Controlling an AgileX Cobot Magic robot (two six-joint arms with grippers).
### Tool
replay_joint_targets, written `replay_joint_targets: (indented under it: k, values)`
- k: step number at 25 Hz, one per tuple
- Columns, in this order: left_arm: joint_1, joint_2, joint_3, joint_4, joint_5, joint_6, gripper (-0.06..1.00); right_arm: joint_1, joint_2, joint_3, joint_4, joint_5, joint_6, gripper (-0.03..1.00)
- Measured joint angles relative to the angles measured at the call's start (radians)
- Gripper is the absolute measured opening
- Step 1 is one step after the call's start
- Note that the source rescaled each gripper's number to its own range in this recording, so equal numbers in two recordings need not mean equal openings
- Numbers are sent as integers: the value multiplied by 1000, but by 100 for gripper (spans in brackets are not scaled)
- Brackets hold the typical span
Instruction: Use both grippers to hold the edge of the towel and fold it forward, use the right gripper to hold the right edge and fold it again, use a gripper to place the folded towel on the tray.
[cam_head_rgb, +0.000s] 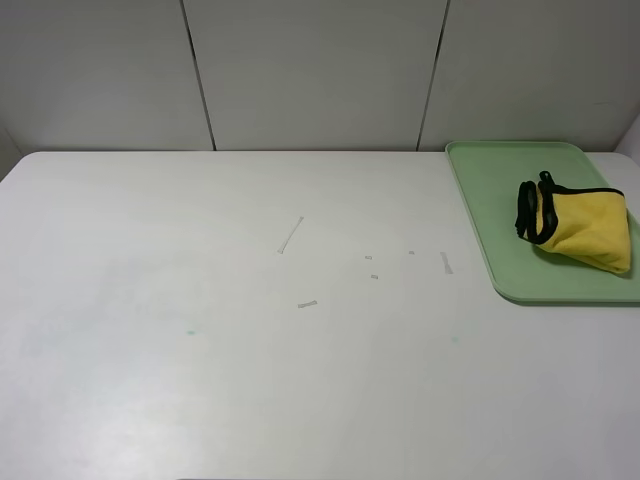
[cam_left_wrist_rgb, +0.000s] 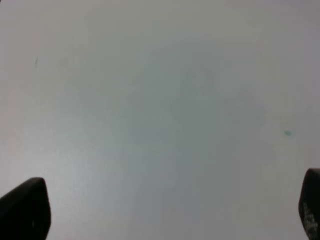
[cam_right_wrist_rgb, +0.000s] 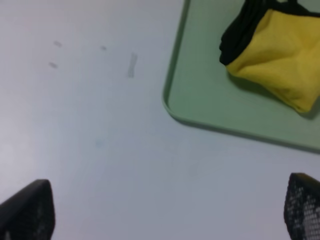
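The yellow towel with black trim lies folded in a bunched bundle on the light green tray at the table's right back. It also shows in the right wrist view, resting on the tray. No arm shows in the high view. My right gripper is open and empty above bare table, short of the tray's corner. My left gripper is open and empty over bare white table.
The white table carries a few small grey tape marks near the middle and faint green dots. A grey panelled wall stands behind the table. The tray reaches the right edge of the high view.
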Motion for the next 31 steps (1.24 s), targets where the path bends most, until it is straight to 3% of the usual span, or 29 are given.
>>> replay_joint_targets:
  k: [9, 31]
  values:
    - [0, 0, 0, 0, 0, 0, 100, 0, -344, 85, 85, 10, -14, 100]
    - [0, 0, 0, 25, 0, 0, 100, 23, -350, 85, 91, 7, -18, 100]
